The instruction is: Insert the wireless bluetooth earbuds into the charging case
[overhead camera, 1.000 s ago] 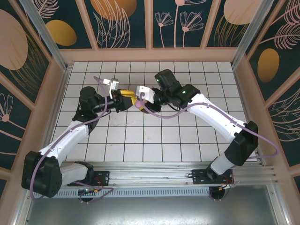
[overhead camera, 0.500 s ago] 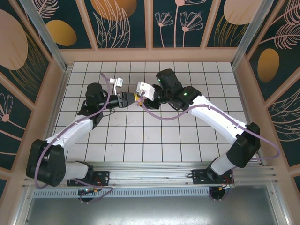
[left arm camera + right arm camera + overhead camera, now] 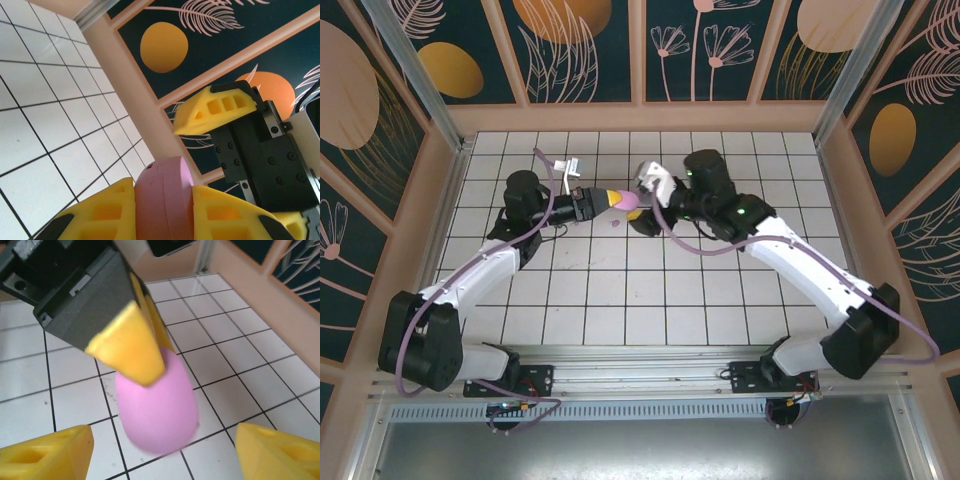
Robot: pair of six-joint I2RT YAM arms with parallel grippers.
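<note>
**Desk:** What have I got on the left arm?

**Me:** My left gripper (image 3: 618, 199) is pinching the pink case (image 3: 632, 201) across its sides, its yellow fingers (image 3: 107, 212) pressed flat against the shell. The case hangs clear of the tiled table (image 3: 720, 290), rounded end pointing away from the wrist.

**Desk:** And the right?

**Me:** My right gripper (image 3: 162, 452) stands spread wide, one fingertip to each side of the case and neither touching it.

**Desk:** Where are the earbuds?

**Me:** I can't pick them out for certain. A lilac speck (image 3: 614, 222) lies on the tile just on the near side of the case. It may be one, but it is too small to tell.

**Desk:** Is the case ready to take them?

**Me:** I doubt it. I see a seam and no raised lid, so I judge it shut. Opening it looks like the step in hand.

**Desk:** How do you do it well?

**Me:** I'd keep the left pinch firm and below the seam, so the lid half stays free. Then I'd bring one right fingertip to the seam and lever gently. The shell is smooth and rounded, so a hard push could squirt it out of the grip.
</note>
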